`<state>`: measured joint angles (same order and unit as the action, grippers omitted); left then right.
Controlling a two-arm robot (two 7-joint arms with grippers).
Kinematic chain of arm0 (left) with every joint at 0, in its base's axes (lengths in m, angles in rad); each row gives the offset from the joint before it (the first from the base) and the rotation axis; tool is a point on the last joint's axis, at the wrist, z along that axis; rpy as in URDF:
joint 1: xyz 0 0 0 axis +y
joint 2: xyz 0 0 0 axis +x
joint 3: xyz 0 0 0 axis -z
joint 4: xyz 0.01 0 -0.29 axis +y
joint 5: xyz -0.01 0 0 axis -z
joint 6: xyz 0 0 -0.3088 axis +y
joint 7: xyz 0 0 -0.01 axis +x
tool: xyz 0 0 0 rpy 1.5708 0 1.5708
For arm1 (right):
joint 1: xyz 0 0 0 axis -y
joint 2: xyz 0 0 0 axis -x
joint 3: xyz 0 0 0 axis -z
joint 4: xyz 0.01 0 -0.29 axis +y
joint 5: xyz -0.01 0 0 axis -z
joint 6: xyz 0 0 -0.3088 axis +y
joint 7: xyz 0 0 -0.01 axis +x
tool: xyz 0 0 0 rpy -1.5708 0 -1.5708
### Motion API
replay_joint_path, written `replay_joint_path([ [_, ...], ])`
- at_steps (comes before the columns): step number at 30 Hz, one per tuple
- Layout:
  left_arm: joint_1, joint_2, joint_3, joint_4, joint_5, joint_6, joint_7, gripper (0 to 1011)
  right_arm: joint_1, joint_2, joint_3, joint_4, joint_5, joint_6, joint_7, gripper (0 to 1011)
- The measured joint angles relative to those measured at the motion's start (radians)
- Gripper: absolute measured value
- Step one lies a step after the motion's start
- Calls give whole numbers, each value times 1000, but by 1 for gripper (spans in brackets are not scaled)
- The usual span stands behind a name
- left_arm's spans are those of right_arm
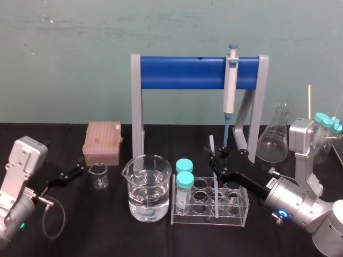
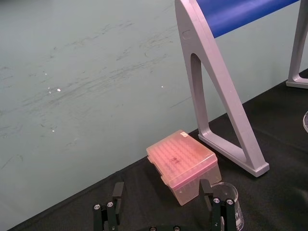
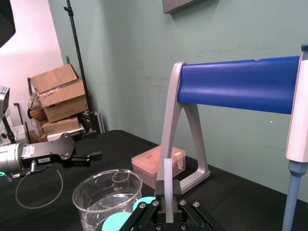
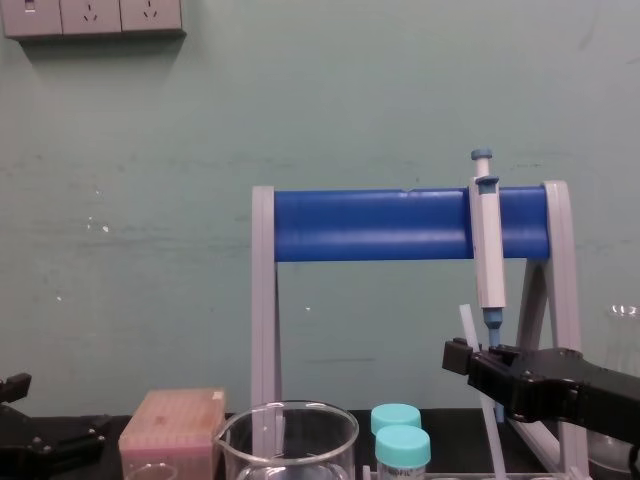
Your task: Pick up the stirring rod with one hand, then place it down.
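The stirring rod (image 1: 212,143) is a thin translucent white stick, standing nearly upright over the clear tube rack (image 1: 236,210). Its lower end reaches down among the rack's holes. My right gripper (image 1: 215,160) is shut on it partway up, coming in from the right. In the right wrist view the rod (image 3: 166,178) rises from between the black fingers of that gripper (image 3: 167,192). From the chest the rod (image 4: 465,325) pokes up above the gripper (image 4: 460,357). My left gripper (image 1: 80,170) rests open at the left of the table, its fingers (image 2: 117,190) spread apart.
A large beaker of water (image 1: 148,187) stands left of the rack, beside two teal-capped tubes (image 1: 184,174). A small beaker (image 1: 98,175) and a pink tip box (image 1: 102,142) sit further left. Behind, a blue-barred stand (image 1: 182,72) holds a pipette (image 1: 231,80). A flask (image 1: 274,136) stands at the right.
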<state>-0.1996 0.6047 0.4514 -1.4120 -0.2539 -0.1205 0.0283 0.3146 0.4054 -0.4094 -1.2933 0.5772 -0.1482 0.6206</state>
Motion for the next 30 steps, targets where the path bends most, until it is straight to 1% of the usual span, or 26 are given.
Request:
replay_joint_path([
  [8,0,0,0,0,0,0,0,1000,0,0,0,0,1,0,0,71],
  [11,0,0,0,0,0,0,0,1000,0,0,0,0,2,0,0,99],
  [12,0,0,0,0,0,0,0,1000,0,0,1,0,2,0,0,152],
  [13,0,0,0,0,0,0,0,1000,0,0,1,0,2,0,0,171],
  [14,0,0,0,0,0,0,0,1000,-1,0,1,0,2,0,0,227],
  [16,0,0,0,0,0,0,0,1000,-1,0,1,0,2,0,0,269],
  [18,0,0,0,0,0,0,0,1000,-1,0,1,0,2,0,0,347],
  [20,0,0,0,0,0,0,0,1000,-1,0,1,0,2,0,0,384],
  [21,0,0,0,0,0,0,0,1000,-1,0,1,-1,2,0,0,440],
  [25,0,0,0,0,0,0,0,1000,-1,0,2,-1,3,0,0,550],
  [27,0,0,0,0,0,0,0,1000,-1,0,2,-1,3,-1,0,630],
  [28,0,0,0,0,0,0,0,1000,-1,0,2,-1,3,-1,1,645],
  [30,0,0,0,0,0,0,0,1000,-1,0,2,-1,3,-1,1,731],
])
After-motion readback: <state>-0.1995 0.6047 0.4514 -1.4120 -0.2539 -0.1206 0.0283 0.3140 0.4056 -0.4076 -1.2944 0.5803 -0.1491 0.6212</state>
